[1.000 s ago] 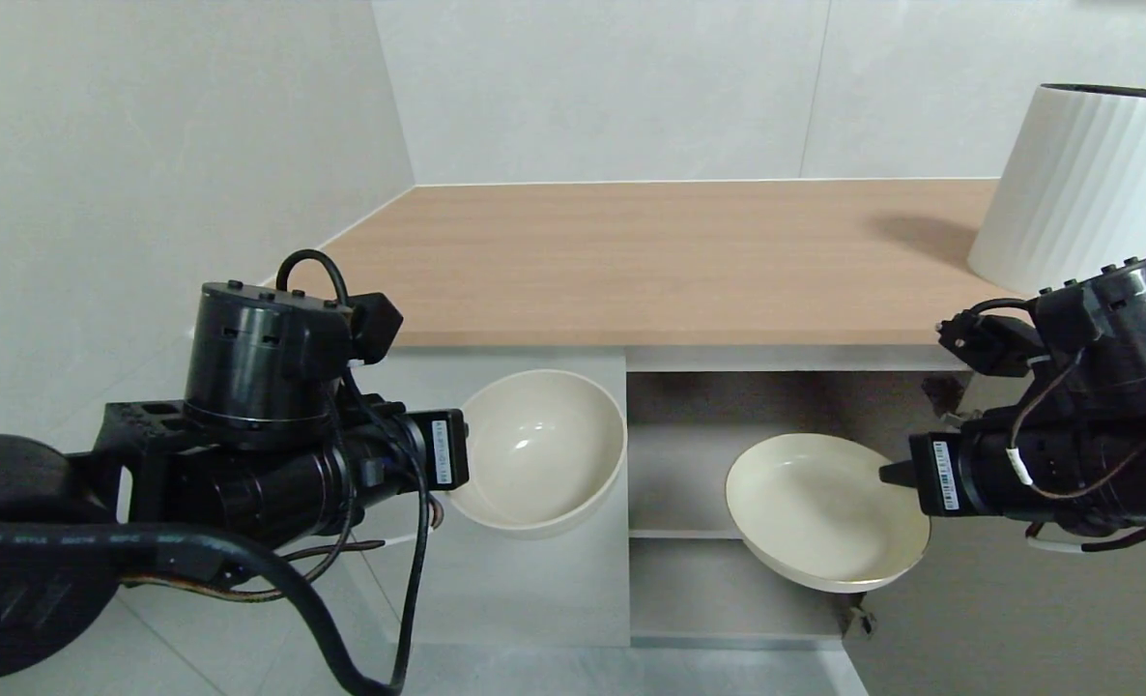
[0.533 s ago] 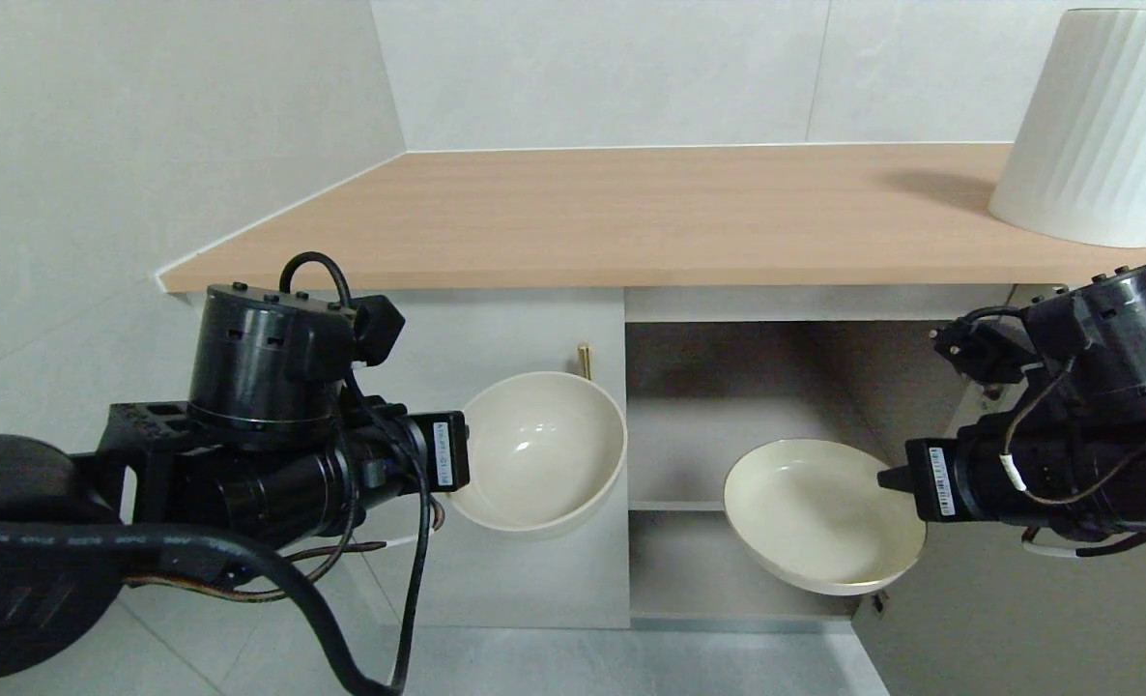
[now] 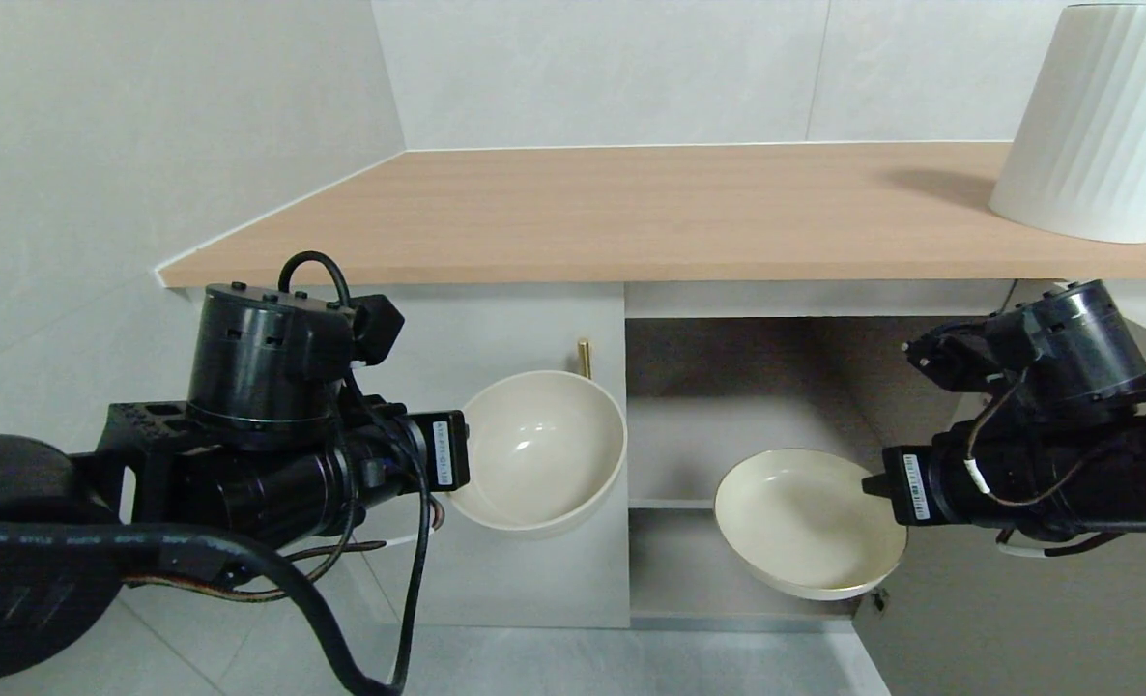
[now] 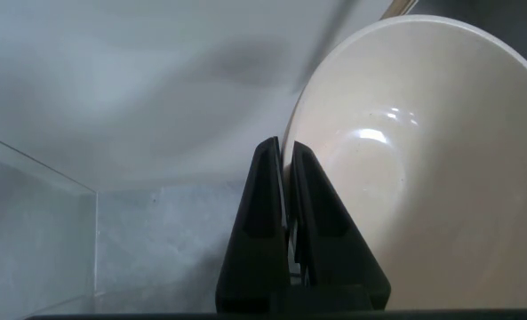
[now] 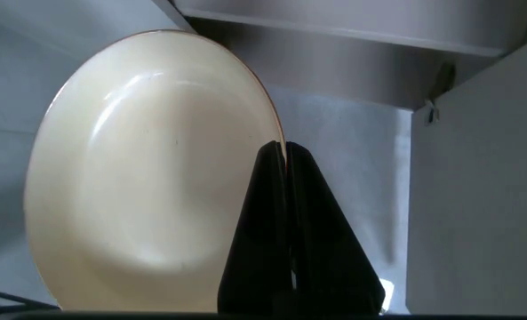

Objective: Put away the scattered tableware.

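My left gripper [image 3: 459, 462] is shut on the rim of a deep cream bowl [image 3: 539, 451], held in the air in front of the closed cabinet door [image 3: 496, 329]. In the left wrist view its fingers [image 4: 285, 191] pinch the bowl [image 4: 423, 178] at its edge. My right gripper [image 3: 873, 481] is shut on the rim of a shallow cream plate [image 3: 805, 522], held before the open cabinet compartment [image 3: 728, 387]. The right wrist view has the plate [image 5: 147, 151] clamped by the fingers [image 5: 285, 178], with the cabinet shelf above it.
A wooden countertop [image 3: 631, 213] runs above the cabinet, with a white ribbed container [image 3: 1095, 116] at its right end. A shelf [image 3: 670, 503] divides the open compartment. A brass handle [image 3: 584, 358] sits on the closed door. The open door [image 3: 979, 580] hangs on the right.
The camera has shifted, so counter and cabinet sit differently in view. My right gripper has carried the plate a little lower and to the left. The left arm and bowl stay put.
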Controlling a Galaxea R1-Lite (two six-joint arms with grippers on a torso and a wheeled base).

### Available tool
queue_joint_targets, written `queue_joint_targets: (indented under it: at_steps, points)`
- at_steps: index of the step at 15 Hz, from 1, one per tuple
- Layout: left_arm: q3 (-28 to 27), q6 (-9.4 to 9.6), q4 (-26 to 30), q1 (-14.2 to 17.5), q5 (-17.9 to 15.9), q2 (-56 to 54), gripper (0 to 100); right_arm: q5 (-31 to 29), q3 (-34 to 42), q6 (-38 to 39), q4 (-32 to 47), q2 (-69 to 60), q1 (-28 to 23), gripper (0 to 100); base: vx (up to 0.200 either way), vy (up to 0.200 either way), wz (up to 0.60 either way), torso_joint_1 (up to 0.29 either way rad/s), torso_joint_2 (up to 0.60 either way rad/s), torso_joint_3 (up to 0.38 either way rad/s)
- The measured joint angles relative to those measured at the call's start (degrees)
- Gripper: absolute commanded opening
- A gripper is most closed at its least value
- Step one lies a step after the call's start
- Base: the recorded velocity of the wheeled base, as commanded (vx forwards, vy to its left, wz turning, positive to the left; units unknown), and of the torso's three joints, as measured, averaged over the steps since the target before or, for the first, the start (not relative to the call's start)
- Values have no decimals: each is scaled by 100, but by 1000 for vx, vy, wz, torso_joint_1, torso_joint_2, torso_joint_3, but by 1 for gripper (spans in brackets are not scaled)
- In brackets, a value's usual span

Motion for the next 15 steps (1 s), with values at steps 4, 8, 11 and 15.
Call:
queue_joint_targets:
  at_steps: [4, 8, 11, 15]
  points:
    - [0, 0, 0, 0, 0, 2, 0, -7, -26, 118, -599, 907, -16, 0, 0, 0, 0, 0, 0, 0]
    - [0, 2, 0, -6, 0, 9, 0, -148, -34, 614, -2185, 2166, -212, 0, 0, 0, 0, 0, 0, 0]
    - [0, 2, -2, -11, 0, 26, 0, -339, -17, 714, -3022, 2933, -451, 0, 0, 0, 0, 0, 0, 0]
    - [2, 0, -2, -17, 0, 44, 0, -825, -37, 903, -3960, 3551, -631, 0, 0, 0, 0, 0, 0, 0]
